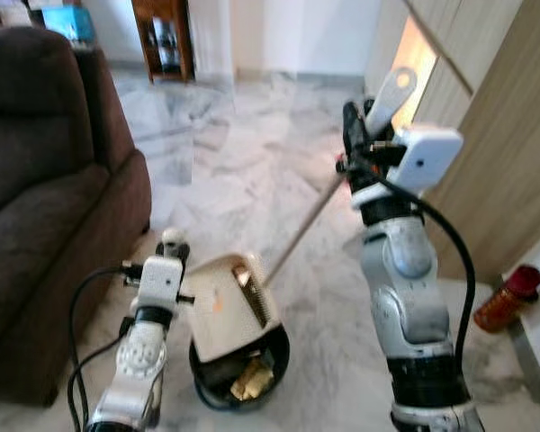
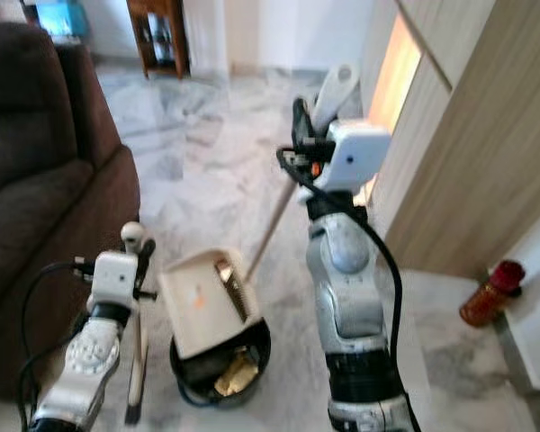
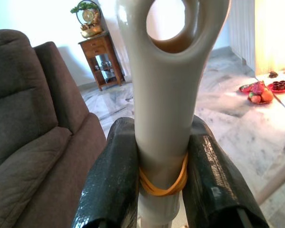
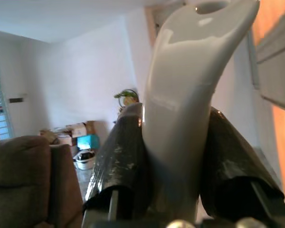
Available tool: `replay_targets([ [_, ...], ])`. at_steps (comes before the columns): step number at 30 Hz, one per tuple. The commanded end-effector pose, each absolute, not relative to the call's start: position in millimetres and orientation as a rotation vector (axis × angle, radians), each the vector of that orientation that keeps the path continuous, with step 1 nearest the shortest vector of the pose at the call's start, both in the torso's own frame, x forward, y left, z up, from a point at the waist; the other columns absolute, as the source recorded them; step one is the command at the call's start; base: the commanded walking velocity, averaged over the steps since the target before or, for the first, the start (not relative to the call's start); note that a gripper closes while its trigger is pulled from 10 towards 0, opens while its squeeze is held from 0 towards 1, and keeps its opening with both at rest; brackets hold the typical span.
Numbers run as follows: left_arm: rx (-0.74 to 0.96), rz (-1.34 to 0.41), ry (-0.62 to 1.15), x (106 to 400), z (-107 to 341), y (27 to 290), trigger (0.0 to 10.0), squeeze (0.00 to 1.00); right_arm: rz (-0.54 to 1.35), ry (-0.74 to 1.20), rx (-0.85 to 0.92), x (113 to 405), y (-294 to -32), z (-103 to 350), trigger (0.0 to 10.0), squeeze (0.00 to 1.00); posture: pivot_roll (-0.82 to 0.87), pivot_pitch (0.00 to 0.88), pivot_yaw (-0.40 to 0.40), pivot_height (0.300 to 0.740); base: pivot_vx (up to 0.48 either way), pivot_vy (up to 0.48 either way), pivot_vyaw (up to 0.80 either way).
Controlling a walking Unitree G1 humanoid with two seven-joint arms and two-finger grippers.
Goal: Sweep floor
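Left jaws [image 3: 161,190] clamped on broom handle [image 3: 164,95]; right jaws [image 4: 175,185] clamped on dustpan handle [image 4: 185,95]

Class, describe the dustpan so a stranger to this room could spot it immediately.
Start at the brown sofa on the robot's left, then look to the marble floor right of it. There a beige dustpan tilts over a round black bin holding scraps. It is the one flat beige scoop, with a comb edge.

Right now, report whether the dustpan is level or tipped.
Tipped: the dustpan slants down over the black bin, which holds yellowish scraps.
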State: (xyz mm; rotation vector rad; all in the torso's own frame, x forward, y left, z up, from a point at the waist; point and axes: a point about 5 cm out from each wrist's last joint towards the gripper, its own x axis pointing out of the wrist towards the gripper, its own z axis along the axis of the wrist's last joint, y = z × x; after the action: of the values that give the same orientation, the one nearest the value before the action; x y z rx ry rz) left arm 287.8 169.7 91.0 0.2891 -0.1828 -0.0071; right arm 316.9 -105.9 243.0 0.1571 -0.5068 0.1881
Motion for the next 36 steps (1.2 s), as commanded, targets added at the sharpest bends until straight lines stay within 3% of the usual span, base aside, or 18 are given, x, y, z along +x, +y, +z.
replay_targets([
  [1,0.310,-0.014,-0.228,289,99,170,10.0,0.00,0.210,-0.607,0.125,310,-102,260,10.0,0.00,0.15,0.000,0.023,0.740,0.000,0.000,0.00],
  [17,0.319,-0.009,-0.235,287,99,170,10.0,0.00,0.257,-0.658,-0.036,299,-87,246,10.0,0.00,0.15,0.000,0.018,0.740,0.000,0.000,0.00],
  [28,0.324,-0.004,-0.243,288,100,170,10.0,0.00,0.285,-0.682,0.087,282,-62,240,10.0,0.00,0.15,0.000,0.016,0.740,0.000,0.000,0.00],
  [36,0.327,-0.008,-0.248,288,101,168,10.0,0.00,0.376,-0.724,0.079,270,-42,239,10.0,0.00,0.15,0.000,0.016,0.740,0.000,0.000,0.00],
])
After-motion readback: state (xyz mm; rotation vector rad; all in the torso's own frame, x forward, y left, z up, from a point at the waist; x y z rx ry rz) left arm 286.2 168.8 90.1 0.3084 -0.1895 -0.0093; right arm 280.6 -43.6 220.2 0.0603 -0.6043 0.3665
